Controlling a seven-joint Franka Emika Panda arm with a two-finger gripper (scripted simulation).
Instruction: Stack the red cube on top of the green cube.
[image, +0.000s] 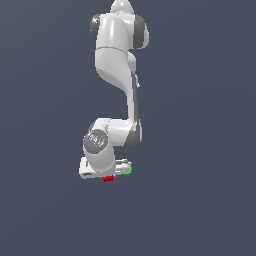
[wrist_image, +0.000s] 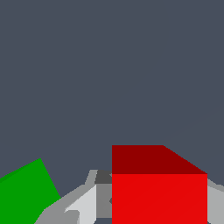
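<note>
While low over the flat grey ground, sat closed on the red cube (wrist_image: 159, 192), one finger (wrist_image: 81, 205) pressed at each side: the gripper (image: 106, 175). Showed as a small red spot under the white hand in the exterior view. Lay just beside, toward the exterior view's right, not touching: the green cube (image: 128, 171), turned at a slant.

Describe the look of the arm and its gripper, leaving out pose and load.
The arm is glossy white with rounded, bulbous links and dark grey bands at the joints. A round grey wrist cap carries small teal and red dots. The gripper is a white, boxy block; in the wrist view its fingers appear light grey and angular. No cables or lettering show.
</note>
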